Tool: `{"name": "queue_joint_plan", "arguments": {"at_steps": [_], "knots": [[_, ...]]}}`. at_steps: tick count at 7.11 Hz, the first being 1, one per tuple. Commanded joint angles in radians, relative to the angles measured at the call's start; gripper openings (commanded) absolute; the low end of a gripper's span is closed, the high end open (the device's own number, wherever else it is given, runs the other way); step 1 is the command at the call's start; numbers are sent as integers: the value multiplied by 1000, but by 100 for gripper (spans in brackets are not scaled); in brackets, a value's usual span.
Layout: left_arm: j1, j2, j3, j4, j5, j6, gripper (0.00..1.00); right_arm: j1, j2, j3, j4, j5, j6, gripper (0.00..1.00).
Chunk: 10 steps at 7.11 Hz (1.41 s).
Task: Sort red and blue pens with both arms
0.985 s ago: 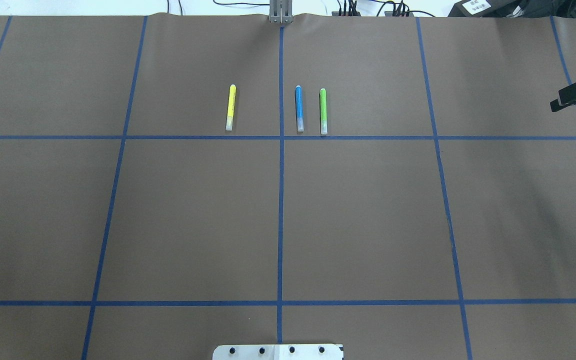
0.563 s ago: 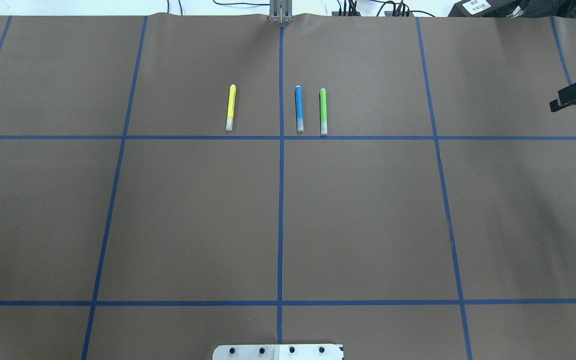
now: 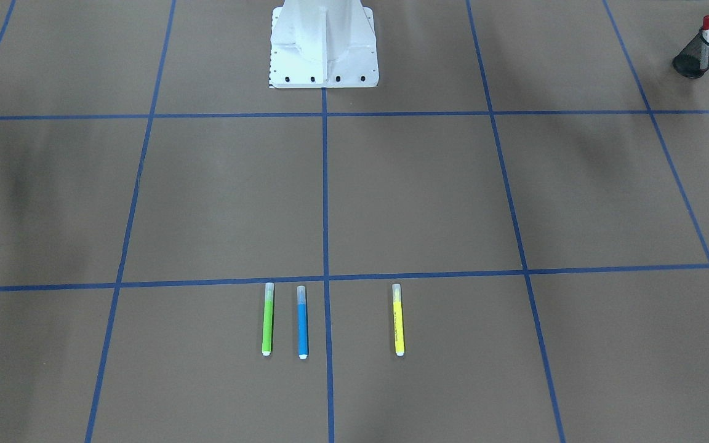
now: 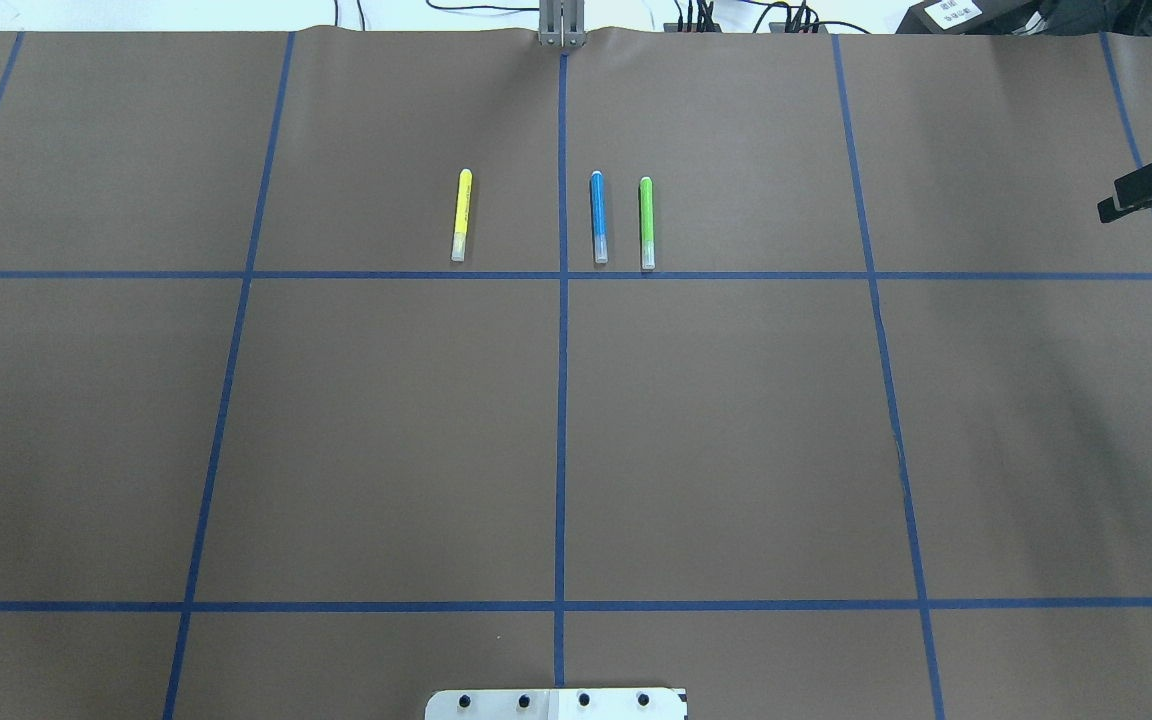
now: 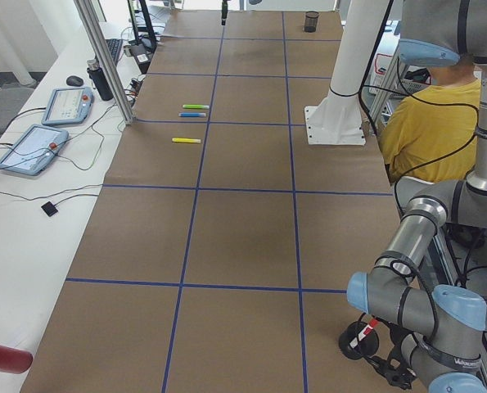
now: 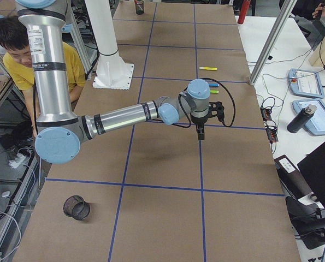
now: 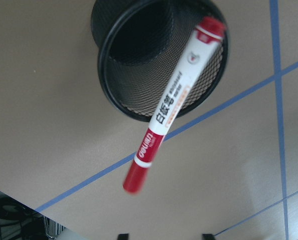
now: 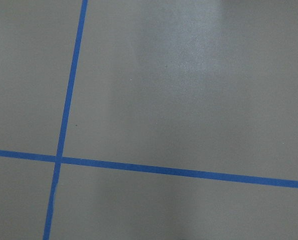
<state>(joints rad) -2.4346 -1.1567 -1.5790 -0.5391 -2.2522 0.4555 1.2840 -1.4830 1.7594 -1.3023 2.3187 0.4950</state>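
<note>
My left gripper (image 7: 163, 236) hangs over the black mesh cup (image 7: 138, 90) at my left end of the desk (image 4: 736, 420). Its fingertips show wide apart at the bottom edge of the wrist view and clamp nothing. The red pen (image 7: 171, 102) stands slanted in that cup. Its red end is down inside, its white barrel crosses the rim, and its cap pokes out toward my wrist camera.

The blue pen (image 4: 597, 217) lies flat on the desk in the far row of squares, just to the right of the centre tape line (image 4: 562, 400). The green marker (image 4: 646, 222) lies parallel just beside it on its right. The yellow marker (image 4: 461, 215) lies on the other side of the line, farther off.

My right gripper (image 6: 200, 134) points down over bare brown paper, well to the right of the three markers. Its fingers are wide apart. A second mesh cup (image 6: 76, 208) stands at my right end of the desk.
</note>
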Motion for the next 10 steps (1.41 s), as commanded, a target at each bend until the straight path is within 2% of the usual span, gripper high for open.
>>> {"name": "queue_joint_plan", "arguments": {"at_steps": [1, 3, 6, 8, 10], "knots": [[-6, -32, -12, 17, -1, 0, 100, 0, 3, 0, 0, 1, 0, 100], [-8, -49, -76, 7, -9, 2, 100, 0, 1, 0, 0, 1, 0, 100], [18, -60, -274, -151, -3, 6, 100, 0, 1, -9, -2, -1, 0, 100], [135, -60, -332, -368, -10, 2, 100, 0, 1, -9, -2, -1, 0, 100], [298, -67, -352, -635, -12, -4, 100, 0, 1, -11, -3, -1, 2, 100]]}}
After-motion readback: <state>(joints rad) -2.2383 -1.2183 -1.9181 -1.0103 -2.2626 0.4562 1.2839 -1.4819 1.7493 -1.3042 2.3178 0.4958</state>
